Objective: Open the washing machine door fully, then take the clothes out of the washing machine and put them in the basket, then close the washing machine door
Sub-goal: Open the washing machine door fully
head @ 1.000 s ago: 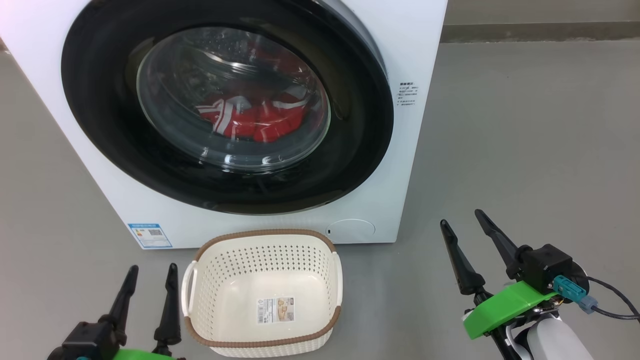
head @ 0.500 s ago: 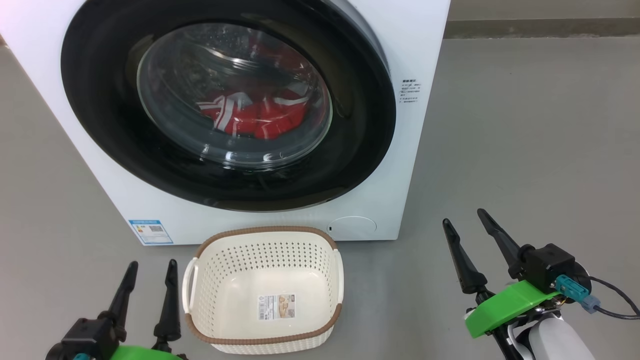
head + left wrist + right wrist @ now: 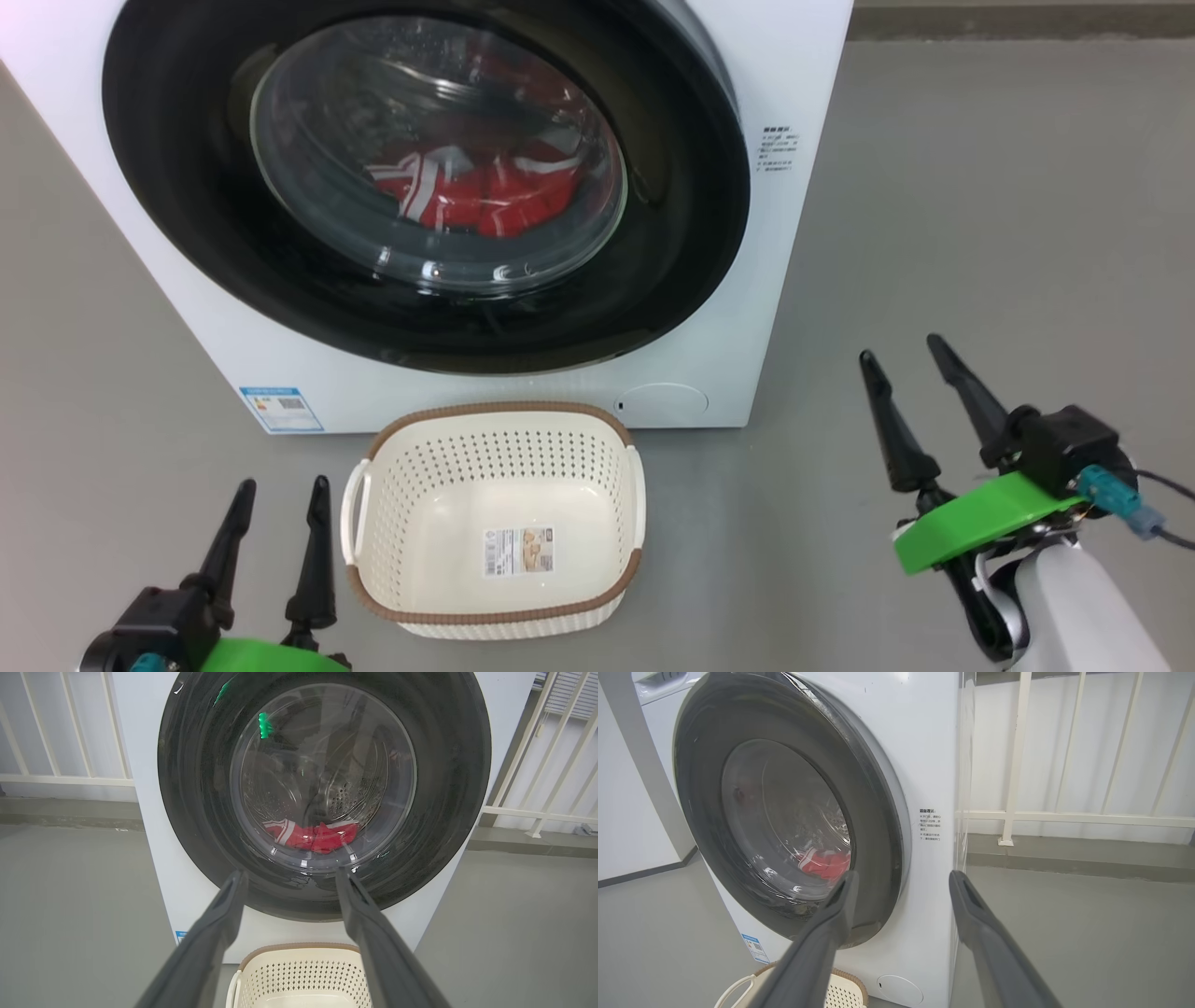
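Note:
The white washing machine [image 3: 794, 75] stands ahead, and its black-rimmed washing machine door [image 3: 672, 233] covers the opening; I cannot tell if it is latched. Through the glass window the red, white-striped clothes [image 3: 467, 191] lie low in the drum. The cream basket [image 3: 495, 415] sits empty on the floor right in front. My left gripper [image 3: 284, 483] is open, left of the basket. My right gripper [image 3: 901, 347] is open, to the right of the machine. In the left wrist view the left gripper [image 3: 289, 871] faces the door [image 3: 444, 788] and clothes [image 3: 310, 835]. In the right wrist view the right gripper [image 3: 904, 875] points at the door's right edge [image 3: 878, 812].
Grey floor surrounds the machine, with free room to its right [image 3: 980, 233]. A white railing [image 3: 1017, 756] and wall stand behind and beside it. A blue label [image 3: 280, 409] and a round cover [image 3: 661, 403] mark the machine's lower front.
The head camera has shifted, so the whole scene sits higher. My right gripper has moved forward and a little to the right. Both grippers stay open.

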You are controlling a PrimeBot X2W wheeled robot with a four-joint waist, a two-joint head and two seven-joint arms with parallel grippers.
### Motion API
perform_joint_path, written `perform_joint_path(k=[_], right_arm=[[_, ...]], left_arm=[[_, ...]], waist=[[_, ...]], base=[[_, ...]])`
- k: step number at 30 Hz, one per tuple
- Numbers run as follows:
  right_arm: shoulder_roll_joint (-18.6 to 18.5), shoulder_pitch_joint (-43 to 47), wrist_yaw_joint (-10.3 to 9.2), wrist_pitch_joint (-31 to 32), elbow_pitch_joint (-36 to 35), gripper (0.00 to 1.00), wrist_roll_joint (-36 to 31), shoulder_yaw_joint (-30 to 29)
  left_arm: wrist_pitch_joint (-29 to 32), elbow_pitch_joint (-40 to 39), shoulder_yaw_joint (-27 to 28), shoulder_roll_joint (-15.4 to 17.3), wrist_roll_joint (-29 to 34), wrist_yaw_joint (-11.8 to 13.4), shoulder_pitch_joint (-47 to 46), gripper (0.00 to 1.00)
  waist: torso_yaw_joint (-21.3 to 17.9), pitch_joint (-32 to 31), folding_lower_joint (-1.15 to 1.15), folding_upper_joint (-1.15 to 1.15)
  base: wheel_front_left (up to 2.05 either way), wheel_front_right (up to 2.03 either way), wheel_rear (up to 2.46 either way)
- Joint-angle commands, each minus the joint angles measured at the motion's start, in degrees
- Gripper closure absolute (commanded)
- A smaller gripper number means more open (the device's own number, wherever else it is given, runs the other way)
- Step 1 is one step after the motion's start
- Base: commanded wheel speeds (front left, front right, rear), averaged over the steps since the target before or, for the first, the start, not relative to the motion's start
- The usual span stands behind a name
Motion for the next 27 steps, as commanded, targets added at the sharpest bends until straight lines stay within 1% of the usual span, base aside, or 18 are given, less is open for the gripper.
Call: perform_joint_path(k=[1, 8, 16, 22, 27], right_arm=[[-0.4, -2.5, 0.09, -0.7, -1.6, 0.00, 1.0, 0.4], [-1.4, -5.2, 0.09, -0.7, -1.3, 0.00, 4.0, -1.3], [-1.6, -8.7, 0.09, -0.7, -1.7, 0.00, 7.4, -3.5], [-1.7, -12.1, 0.09, -0.7, -1.3, 0.00, 13.0, -5.2], [-3.5, -15.5, 0.09, -0.7, 0.0, 0.00, 15.7, -4.9]], left_arm=[[-0.7, -1.9, 1.7, 1.0, 0.4, -0.2, -2.9, 0.00], [-0.7, -2.1, 1.9, 1.1, 0.3, -0.2, -3.9, 0.00], [-0.7, -2.7, 2.4, 0.9, 0.4, -0.2, -5.2, 0.00], [-0.7, -2.9, 2.8, 0.6, 0.2, 0.0, -6.3, 0.00], [-0.7, -2.8, 2.9, 0.3, -0.1, 0.0, -7.0, 0.00]], waist=[[0.4, 1.0, 0.00, 0.00], [1.5, 3.5, 0.00, 0.00], [2.4, 6.5, 0.00, 0.00], [3.1, 8.5, 0.00, 0.00], [3.7, 10.0, 0.00, 0.00]], base=[[0.00, 0.00, 0.00], [0.00, 0.00, 0.00], [0.00, 0.00, 0.00], [0.00, 0.00, 0.00], [0.00, 0.00, 0.00]])
